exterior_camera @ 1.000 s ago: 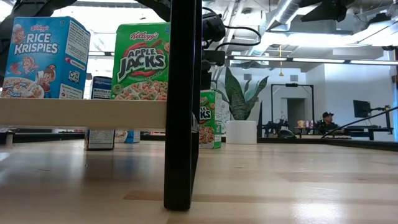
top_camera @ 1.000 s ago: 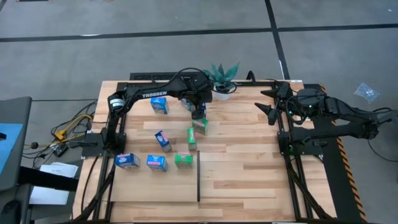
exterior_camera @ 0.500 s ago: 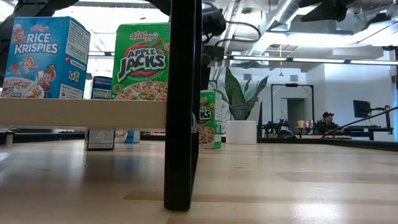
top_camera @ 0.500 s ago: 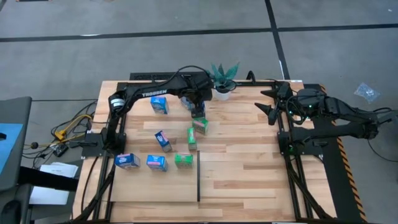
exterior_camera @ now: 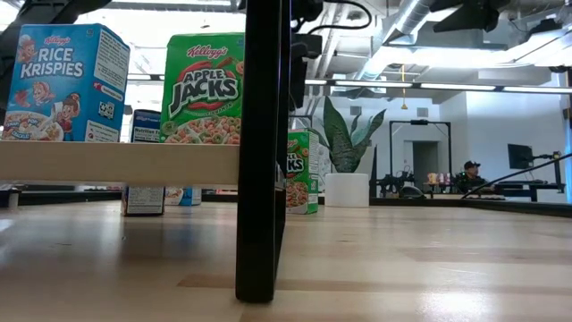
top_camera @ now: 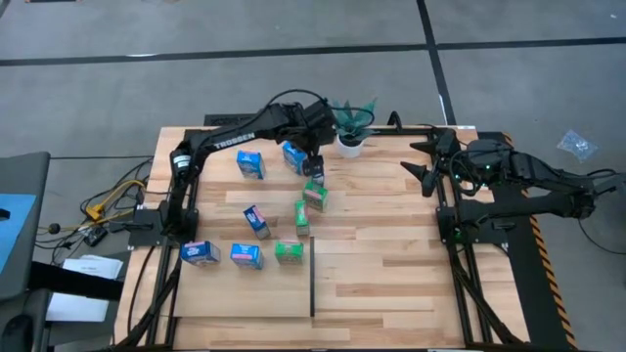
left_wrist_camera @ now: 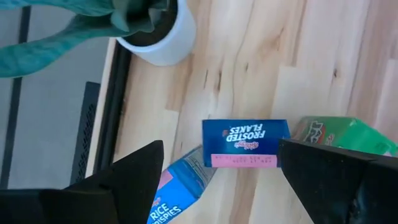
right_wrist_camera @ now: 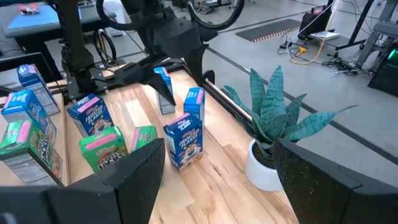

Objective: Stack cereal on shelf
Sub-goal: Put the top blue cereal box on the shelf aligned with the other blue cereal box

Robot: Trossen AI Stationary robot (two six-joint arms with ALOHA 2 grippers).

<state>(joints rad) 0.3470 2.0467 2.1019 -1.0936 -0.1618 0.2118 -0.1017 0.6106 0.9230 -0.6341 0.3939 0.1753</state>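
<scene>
Shelf (top_camera: 391, 284): light plank, black rail frame.
Left arm: reaches across the far edge, bent near the plant (top_camera: 350, 119).
Left gripper (top_camera: 313, 166): fingers spread wide, holding nothing, above Frosted Flakes box (left_wrist_camera: 245, 144).
Right gripper (top_camera: 423, 161): parked far right, fingers apart, empty.
Cereal: 3 boxes lined along the near left.

High view: even, diffuse overhead light, no hard shadows; boxes and arms cast only faint soft shadows on the bench (top_camera: 391, 264). Sharp across the frame, no visible edge distortion.

Low view: strongly backlit. Ceiling light strips (exterior_camera: 420, 87) and the bright room behind blow out to near white; the black upright post (exterior_camera: 262, 152) reads as a silhouette. Near bench surface is soft, out of focus; box prints are crisp.

Left wrist view: bright, flat light; left claw (left_wrist_camera: 249, 186) fingers dark, blurred at close range, wood grain sharp.

Right wrist view: warm, even light; right claw (right_wrist_camera: 217, 180) fingers blurred, background room slightly soft.
</scene>
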